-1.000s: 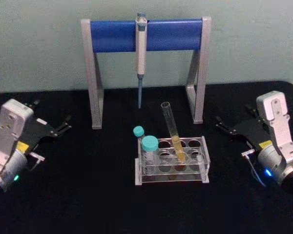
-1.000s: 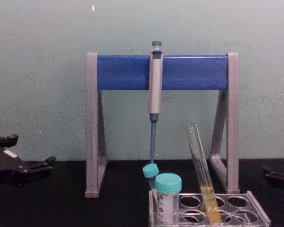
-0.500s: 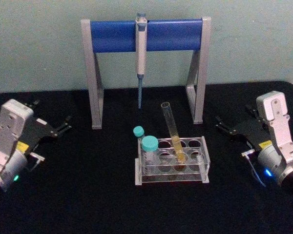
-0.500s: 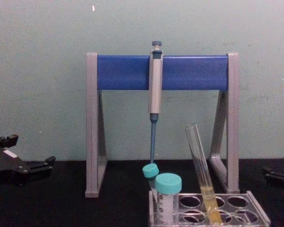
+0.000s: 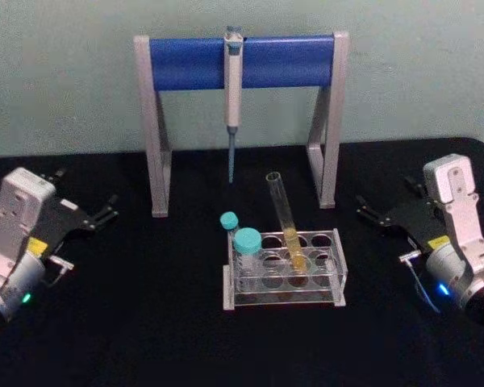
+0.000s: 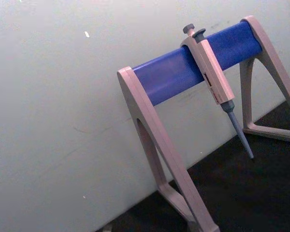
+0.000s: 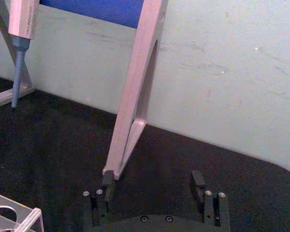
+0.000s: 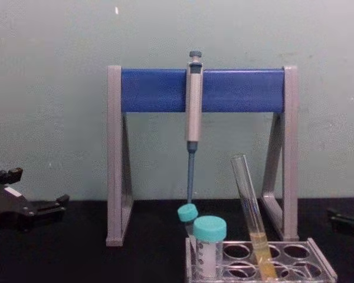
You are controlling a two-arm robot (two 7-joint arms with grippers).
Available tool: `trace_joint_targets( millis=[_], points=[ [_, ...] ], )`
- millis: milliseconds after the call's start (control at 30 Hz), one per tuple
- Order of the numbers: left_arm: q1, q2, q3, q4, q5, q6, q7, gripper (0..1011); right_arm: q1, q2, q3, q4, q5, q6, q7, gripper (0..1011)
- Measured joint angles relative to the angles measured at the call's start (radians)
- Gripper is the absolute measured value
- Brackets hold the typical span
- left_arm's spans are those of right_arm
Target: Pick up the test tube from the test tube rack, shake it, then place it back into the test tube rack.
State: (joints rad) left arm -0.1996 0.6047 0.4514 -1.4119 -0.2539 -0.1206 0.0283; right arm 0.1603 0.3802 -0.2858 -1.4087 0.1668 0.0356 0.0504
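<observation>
Leaning in the test tube rack (image 5: 284, 270), the test tube (image 5: 284, 218) could topple if the spread right gripper (image 5: 371, 214) knocks its rim.

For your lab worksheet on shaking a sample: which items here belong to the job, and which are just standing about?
Belongs to the job:
- long clear glass test tube with yellow liquid
- low clear plastic test tube rack

Standing about:
- two teal-capped tubes
- grey-blue pipette
- grey-legged stand with blue crossbar
</observation>
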Motion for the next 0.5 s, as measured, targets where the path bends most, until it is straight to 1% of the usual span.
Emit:
trace_joint_targets(
  millis=[500],
  points=[
    [0.0, 0.0, 0.0, 0.0, 0.0, 0.0, 0.0, 1001, 0.0, 0.0, 0.0, 0.0, 0.0, 0.0, 0.0, 1000]
  ],
)
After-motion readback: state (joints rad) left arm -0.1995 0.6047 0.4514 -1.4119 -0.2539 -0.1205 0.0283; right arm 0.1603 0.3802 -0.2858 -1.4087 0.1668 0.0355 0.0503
